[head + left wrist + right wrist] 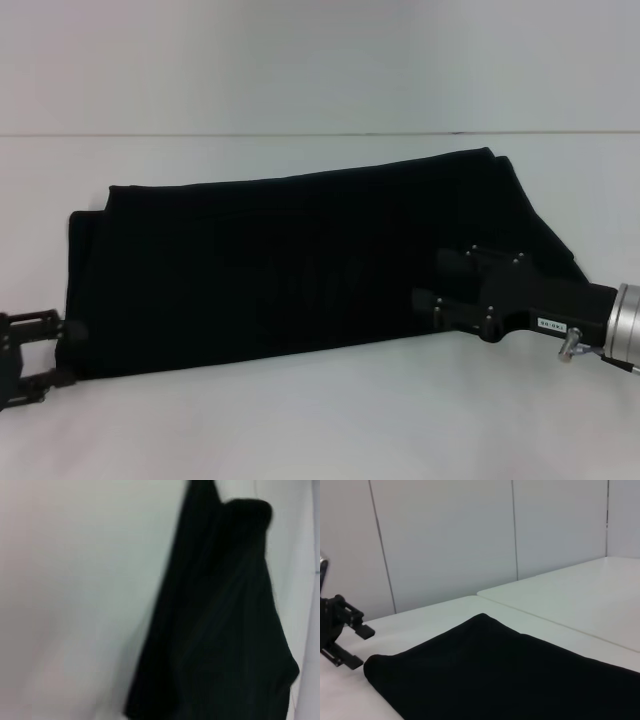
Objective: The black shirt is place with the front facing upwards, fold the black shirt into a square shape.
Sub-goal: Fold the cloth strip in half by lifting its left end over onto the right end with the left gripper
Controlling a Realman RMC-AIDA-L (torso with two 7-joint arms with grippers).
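The black shirt [290,260] lies on the white table as a long folded band running from left to right, its right end angled toward the back; only plain black cloth shows. My right gripper [432,283] is low over the band's right part, near its front edge, with its fingers spread apart. My left gripper [65,352] sits open at the band's front left corner, just off the cloth. The right wrist view shows the shirt [510,675] close below and the left gripper [362,647] beyond its far end. The left wrist view shows the shirt [225,630] only.
The white table [300,420] has bare surface in front of and behind the shirt. A second white table surface [570,595] adjoins it on one side, and a pale panelled wall [445,535] stands behind.
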